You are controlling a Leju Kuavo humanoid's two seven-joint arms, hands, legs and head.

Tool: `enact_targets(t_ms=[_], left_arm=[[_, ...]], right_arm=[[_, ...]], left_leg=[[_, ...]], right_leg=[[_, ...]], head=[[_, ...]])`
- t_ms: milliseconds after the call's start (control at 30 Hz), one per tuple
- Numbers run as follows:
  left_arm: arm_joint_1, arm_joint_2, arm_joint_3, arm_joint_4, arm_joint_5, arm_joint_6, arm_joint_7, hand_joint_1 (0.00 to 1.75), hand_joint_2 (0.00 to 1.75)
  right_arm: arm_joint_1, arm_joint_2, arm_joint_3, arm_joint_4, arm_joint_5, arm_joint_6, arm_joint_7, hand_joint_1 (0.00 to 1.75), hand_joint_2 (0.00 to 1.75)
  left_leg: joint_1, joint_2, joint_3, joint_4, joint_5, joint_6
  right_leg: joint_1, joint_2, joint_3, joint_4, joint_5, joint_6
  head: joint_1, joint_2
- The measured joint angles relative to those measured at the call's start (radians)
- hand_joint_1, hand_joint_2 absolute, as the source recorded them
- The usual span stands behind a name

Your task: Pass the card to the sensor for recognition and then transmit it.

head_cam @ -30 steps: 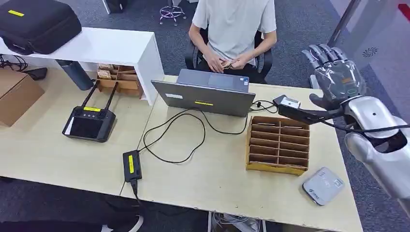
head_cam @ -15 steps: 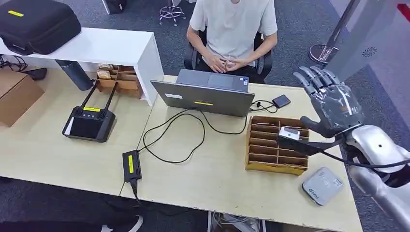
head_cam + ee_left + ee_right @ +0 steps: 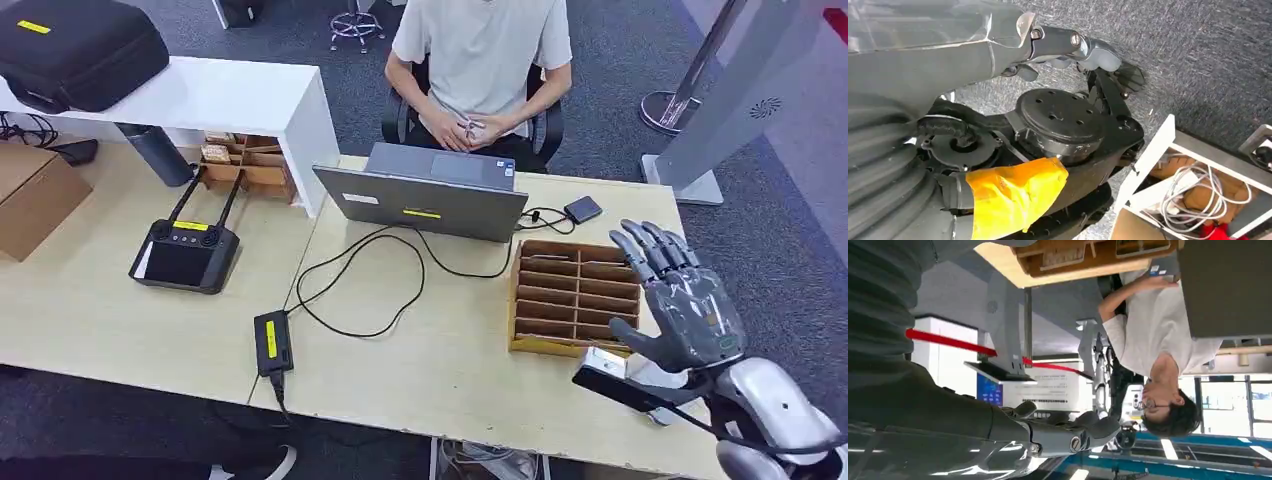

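Note:
My right hand hangs low over the table's front right corner, fingers spread upward. It is open and empty; the dark bar with a white block by its thumb is my wrist camera on its mount. The white-grey sensor is mostly hidden under the camera mount and my wrist. In the right wrist view the right hand's fingers stretch out toward the seated person. My left hand hangs by my side over grey carpet, with nothing in it.
A wooden slotted organizer stands just left of my right hand. Behind it are a grey laptop with cables and a small black drive. A person sits across the table. A black remote controller and a power brick lie further left.
My right hand came down and toward the near edge empty, from above the table's far right, past the organizer, to the sensor at the front right corner.

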State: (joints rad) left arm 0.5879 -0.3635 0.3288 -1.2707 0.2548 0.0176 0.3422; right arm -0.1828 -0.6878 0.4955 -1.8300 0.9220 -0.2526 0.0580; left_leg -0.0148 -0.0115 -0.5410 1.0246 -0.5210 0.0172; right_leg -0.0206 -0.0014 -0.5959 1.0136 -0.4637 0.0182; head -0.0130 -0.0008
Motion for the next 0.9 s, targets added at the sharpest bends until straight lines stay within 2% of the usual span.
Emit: enact_targets(t_ms=[100, 367, 667, 900], left_arm=[[0.006, 0.000, -0.011, -0.016, 0.013, 0.019, 0.002, 0.00, 1.75], [0.022, -0.001, -0.038, -0.051, 0.051, 0.074, 0.006, 0.00, 1.75], [0.022, -0.001, -0.054, -0.063, 0.085, 0.109, 0.007, 0.00, 1.75], [0.017, -0.001, -0.054, -0.063, 0.111, 0.134, 0.007, 0.00, 1.75]], right_arm=[[0.083, 0.027, -0.032, -0.024, 0.005, -0.027, 0.000, 0.00, 1.75], [0.242, 0.146, -0.092, -0.062, 0.008, -0.067, -0.006, 0.00, 1.75], [0.331, 0.243, -0.108, -0.065, 0.027, -0.134, 0.006, 0.00, 1.75], [0.344, 0.283, -0.108, -0.029, 0.052, -0.170, 0.026, 0.00, 1.75]], left_leg=[[0.000, 0.000, 0.000, 0.000, 0.000, 0.000], [0.002, 0.000, 0.000, 0.000, 0.000, -0.001], [0.001, 0.001, 0.001, 0.000, 0.000, -0.001], [0.001, 0.001, 0.001, 0.000, 0.000, -0.001]], right_leg=[[0.000, 0.000, 0.000, 0.000, 0.000, 0.000], [0.001, 0.000, 0.000, 0.000, 0.000, -0.001], [0.001, 0.001, 0.000, 0.000, 0.000, -0.001], [0.001, 0.002, 0.000, 0.000, 0.000, -0.001]], head=[[0.000, 0.000], [0.000, 0.000], [0.000, 0.000], [0.000, 0.000]])
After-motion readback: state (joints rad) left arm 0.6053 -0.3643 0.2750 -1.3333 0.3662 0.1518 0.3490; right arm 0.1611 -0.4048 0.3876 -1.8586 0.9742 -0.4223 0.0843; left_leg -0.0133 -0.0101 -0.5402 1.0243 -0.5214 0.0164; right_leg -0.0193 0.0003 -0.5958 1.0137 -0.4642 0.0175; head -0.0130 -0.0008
